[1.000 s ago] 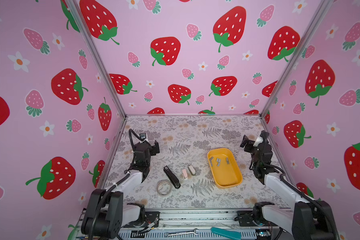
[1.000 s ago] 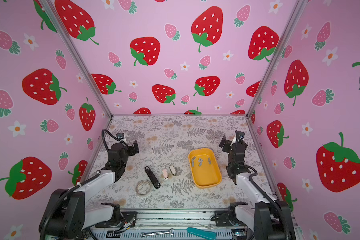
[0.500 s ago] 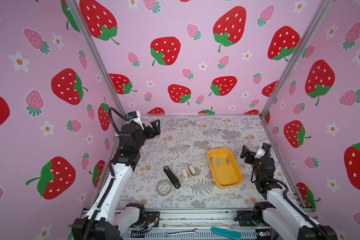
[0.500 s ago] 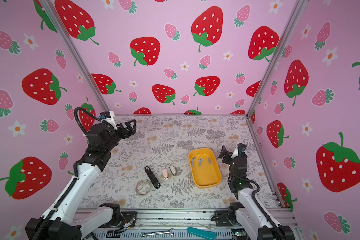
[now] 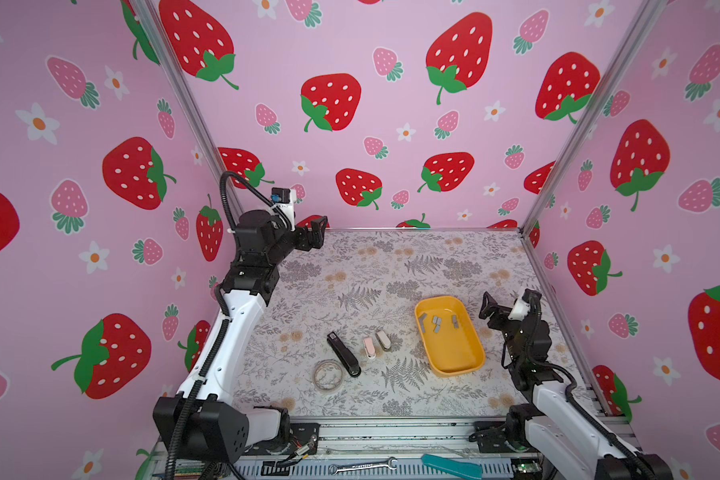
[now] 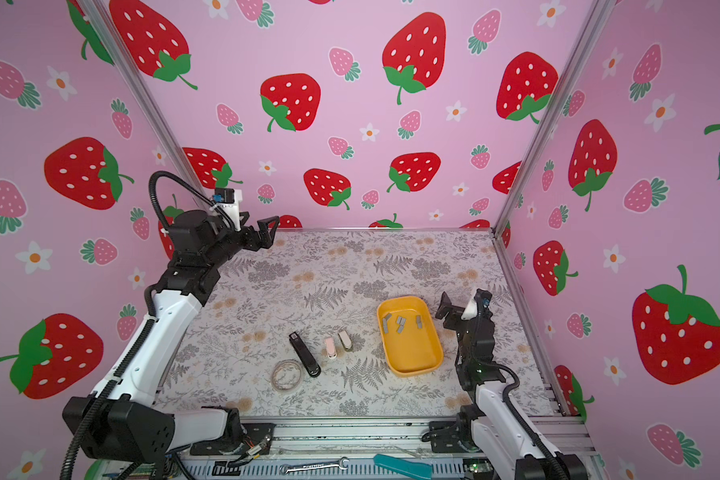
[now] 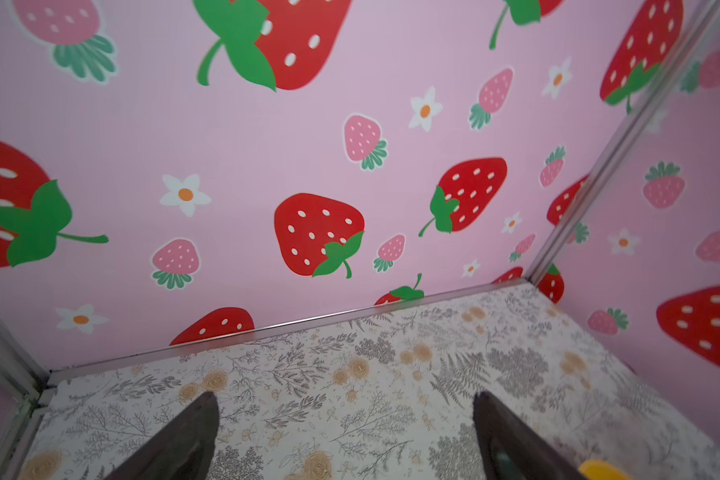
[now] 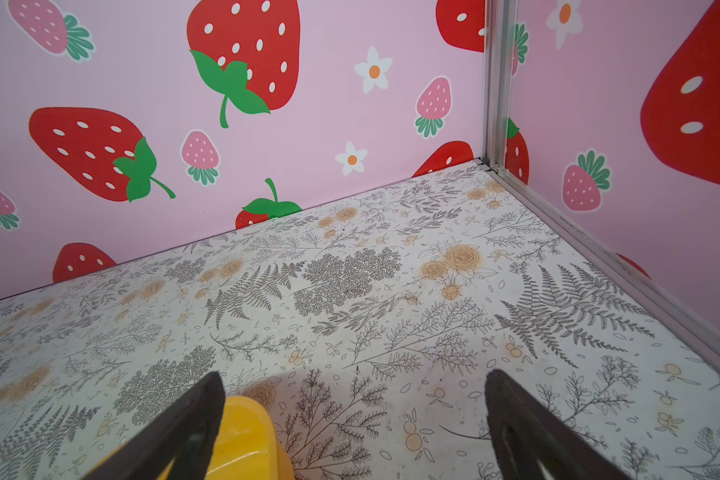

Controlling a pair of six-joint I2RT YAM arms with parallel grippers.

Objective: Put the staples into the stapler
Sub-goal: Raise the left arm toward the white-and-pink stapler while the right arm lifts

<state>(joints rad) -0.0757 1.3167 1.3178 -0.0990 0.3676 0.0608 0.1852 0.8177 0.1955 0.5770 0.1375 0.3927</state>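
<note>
Several grey staples [image 5: 436, 324] [image 6: 400, 325] lie in the far half of a yellow tray [image 5: 454, 353] [image 6: 412, 353] at the table's right. A black stapler [image 5: 343, 354] [image 6: 304, 354] lies left of the tray, with a small pink stapler [image 5: 369, 347] and a small beige stapler [image 5: 383, 340] between them. My left gripper [image 5: 317, 232] [image 7: 346, 419] hangs open and empty, high at the back left corner. My right gripper [image 5: 488, 305] [image 8: 352, 399] stands open and empty just right of the tray, whose corner [image 8: 246, 436] shows by one finger.
A clear tape ring [image 5: 328, 375] lies beside the black stapler's near end. Pink strawberry walls close the table on three sides, with metal posts in the back corners. A wrench [image 5: 362, 467] and a teal tool [image 5: 452, 464] rest on the front rail.
My left arm has risen from low at the front left and swung up toward the back left corner. My right gripper has dropped a little toward the tray's right side.
</note>
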